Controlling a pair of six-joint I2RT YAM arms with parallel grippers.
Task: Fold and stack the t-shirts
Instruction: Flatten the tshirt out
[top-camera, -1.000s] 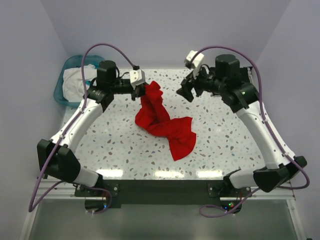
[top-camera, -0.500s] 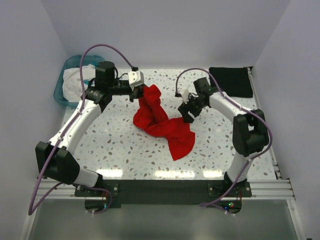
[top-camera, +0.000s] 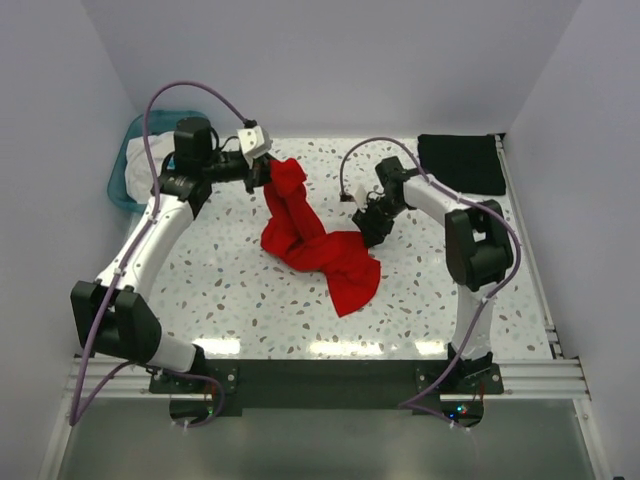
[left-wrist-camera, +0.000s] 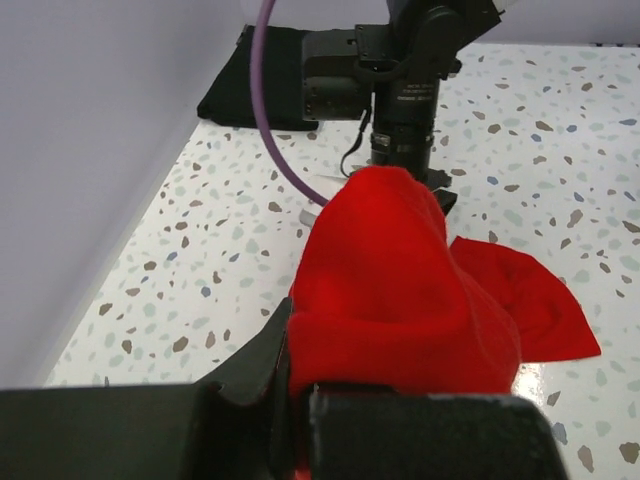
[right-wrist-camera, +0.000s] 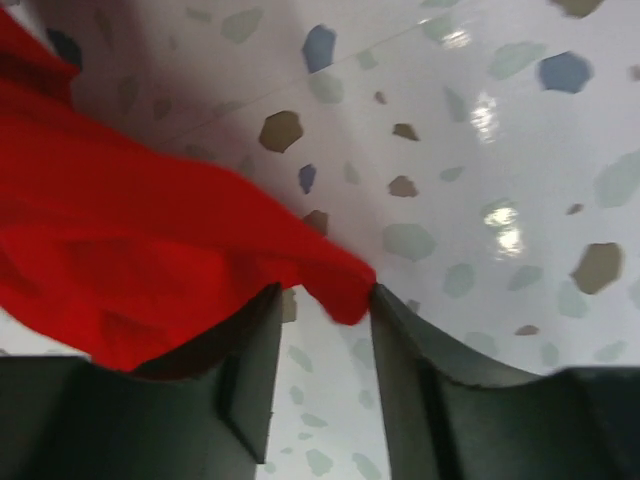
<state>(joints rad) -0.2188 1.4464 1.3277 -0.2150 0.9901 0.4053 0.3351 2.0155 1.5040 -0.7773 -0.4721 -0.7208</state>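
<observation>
The bright red t-shirt (top-camera: 318, 250) lies bunched and twisted mid-table, one end lifted at the back left. My left gripper (top-camera: 266, 174) is shut on that raised end; the cloth bulges over its jaws in the left wrist view (left-wrist-camera: 400, 290). My right gripper (top-camera: 372, 228) is low at the shirt's right edge, jaws open, with a red corner (right-wrist-camera: 340, 290) between the fingertips. The black t-shirt (top-camera: 460, 163) lies as a flat folded rectangle at the back right corner; it also shows in the left wrist view (left-wrist-camera: 250, 85).
A teal plastic basin (top-camera: 133, 150) with white cloth (top-camera: 150, 165) in it stands off the table's back left corner. White walls close in the back and both sides. The terrazzo tabletop (top-camera: 240, 300) stretches toward the arm bases.
My right arm swung down from the back right to the shirt's right edge, uncovering the black shirt. My left gripper pulled the red shirt's end slightly left and back.
</observation>
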